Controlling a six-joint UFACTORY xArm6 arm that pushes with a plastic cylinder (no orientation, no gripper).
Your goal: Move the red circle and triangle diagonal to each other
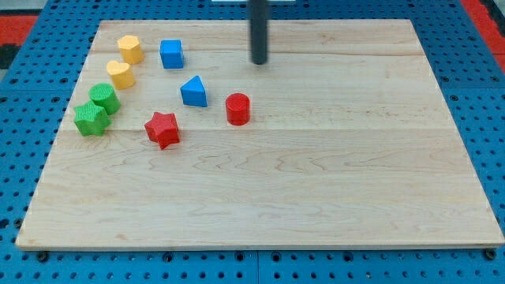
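Observation:
The red circle (pixel 237 109) sits on the wooden board, left of centre. The blue triangle (pixel 194 91) lies just to its left and slightly toward the view's top, a small gap apart. My tip (pixel 259 62) is toward the view's top from the red circle and a little to its right, touching no block. The rod comes down from the view's top edge.
A red star (pixel 162 129) lies left of and below the circle. A blue cube (pixel 171 54) sits above the triangle. Two yellow blocks (pixel 130 49) (pixel 120 74) and two green blocks (pixel 104 98) (pixel 91 119) cluster near the board's left edge (pixel 63 126).

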